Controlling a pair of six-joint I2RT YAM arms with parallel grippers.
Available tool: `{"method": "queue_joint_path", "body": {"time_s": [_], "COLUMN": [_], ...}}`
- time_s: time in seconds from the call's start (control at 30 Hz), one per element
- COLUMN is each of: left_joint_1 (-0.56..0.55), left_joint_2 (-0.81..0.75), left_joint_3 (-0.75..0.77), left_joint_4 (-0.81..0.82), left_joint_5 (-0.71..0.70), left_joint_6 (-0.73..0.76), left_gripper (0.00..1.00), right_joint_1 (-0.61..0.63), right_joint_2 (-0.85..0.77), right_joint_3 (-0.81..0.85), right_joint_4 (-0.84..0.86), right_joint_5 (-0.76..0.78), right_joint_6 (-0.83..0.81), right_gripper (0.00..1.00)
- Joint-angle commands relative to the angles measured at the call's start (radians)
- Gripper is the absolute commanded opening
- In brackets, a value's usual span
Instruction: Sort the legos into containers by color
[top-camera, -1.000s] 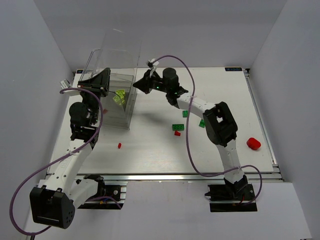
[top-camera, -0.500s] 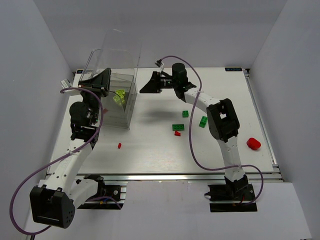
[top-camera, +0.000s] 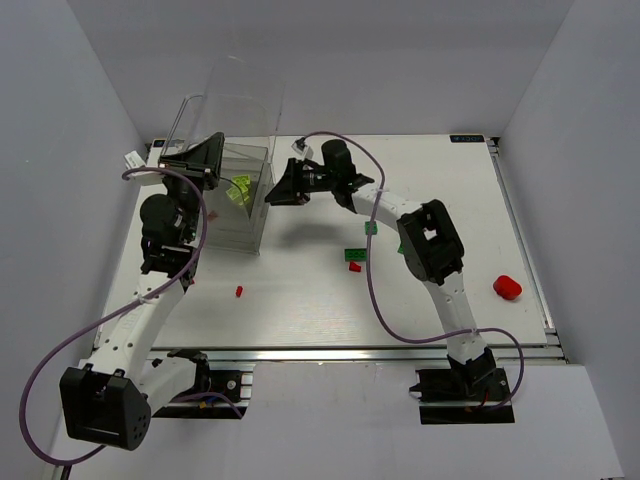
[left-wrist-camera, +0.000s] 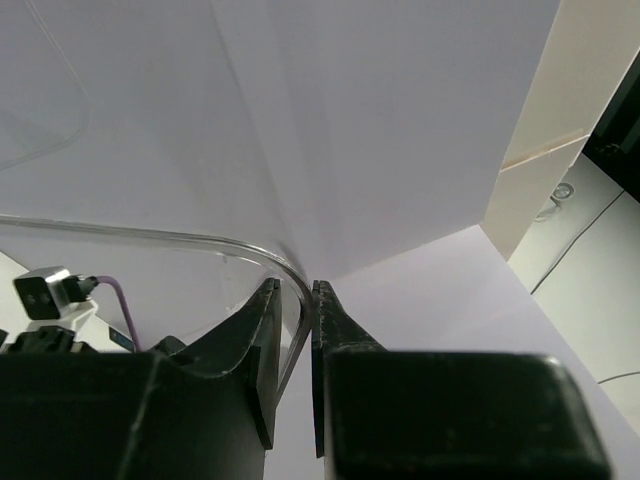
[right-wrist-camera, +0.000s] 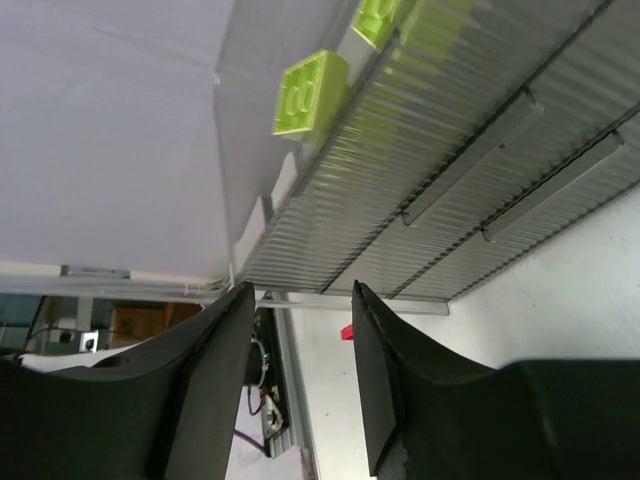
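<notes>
The clear container (top-camera: 243, 125) stands at the back left of the table. My left gripper (top-camera: 196, 156) is shut on its rim (left-wrist-camera: 292, 285), with the curved clear wall pinched between the jaws. Yellow-green legos (top-camera: 238, 190) lie inside it; in the right wrist view two show through the ribbed wall (right-wrist-camera: 311, 92). My right gripper (top-camera: 279, 188) hovers just right of the container, open, with nothing between its fingers (right-wrist-camera: 300, 290). Dark green legos (top-camera: 356, 254) (top-camera: 371, 228) and a red lego (top-camera: 354, 267) lie mid-table. A tiny red lego (top-camera: 239, 291) (right-wrist-camera: 347, 332) sits nearer the front.
A larger red piece (top-camera: 507, 288) lies near the table's right edge. The right arm's elbow (top-camera: 430, 240) hangs over the table's middle, close to the green legos. Purple cables loop over both arms. White walls enclose the table on three sides.
The right gripper has gone from shut to open; it swung away to the right and came back lower beside the container. The left gripper has kept its hold on the rim.
</notes>
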Motion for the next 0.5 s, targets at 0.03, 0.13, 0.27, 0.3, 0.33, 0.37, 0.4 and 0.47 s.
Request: {"method": "queue_joint_path", "body": {"time_s": [0.03,0.13,0.27,0.3,0.33,0.37,0.4,0.47], "left_joint_1": [0.006,0.006,0.006,0.006,0.006,0.006,0.006,0.006], "left_joint_2": [0.036,0.041,0.033,0.023,0.015,0.009,0.001,-0.02], "left_joint_3": [0.017,0.015,0.011,0.009,0.008,0.006,0.006,0.015], "left_joint_4": [-0.09,-0.089,-0.107,-0.127,-0.138,-0.148,-0.176,-0.213], "left_joint_5": [-0.002,-0.002,-0.002,-0.003,-0.008,-0.011,-0.012,-0.019], "left_joint_6": [-0.041,-0.041,-0.038,-0.036,-0.032,-0.029,-0.022,-0.009], "left_gripper": [0.18,0.18,0.23,0.24,0.28,0.3,0.33,0.39], "right_joint_1": [0.011,0.008,-0.009,-0.016,-0.02,-0.023,-0.03,-0.038], "right_joint_2": [0.046,0.041,0.035,0.035,0.032,0.031,0.028,0.023], "right_joint_3": [0.057,0.048,0.036,0.036,0.037,0.041,0.041,0.042], "right_joint_4": [-0.025,-0.017,-0.019,-0.019,-0.022,-0.02,-0.022,-0.025], "right_joint_5": [0.038,0.033,0.033,0.035,0.033,0.033,0.033,0.032], "right_joint_6": [-0.009,-0.018,-0.037,-0.044,-0.048,-0.049,-0.055,-0.063], "right_gripper": [0.48,0.47,0.47,0.48,0.5,0.51,0.52,0.54]}}
